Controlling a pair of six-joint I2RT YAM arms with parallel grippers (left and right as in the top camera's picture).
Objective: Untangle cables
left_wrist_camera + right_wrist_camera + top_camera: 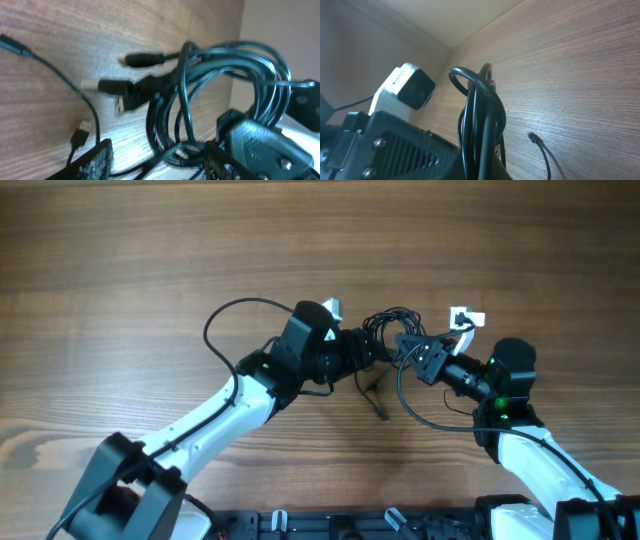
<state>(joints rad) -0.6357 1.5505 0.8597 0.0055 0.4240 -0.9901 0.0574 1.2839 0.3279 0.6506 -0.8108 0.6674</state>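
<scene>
End effector [155, 161] straddles glossy looped cables [165, 120] (woodgrain table [40, 120]).

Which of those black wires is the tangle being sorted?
On the wooden table, look where the left gripper and right gripper meet. The cables are the clump of thin black loops between them, thinner than the robot's own arcing wires.

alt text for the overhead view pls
On a wooden table, the left claw and right claw meet from opposite sides at a small knotted bundle of thin black cables. One loose strand trails away from the bundle, ending in a small plug.
</scene>
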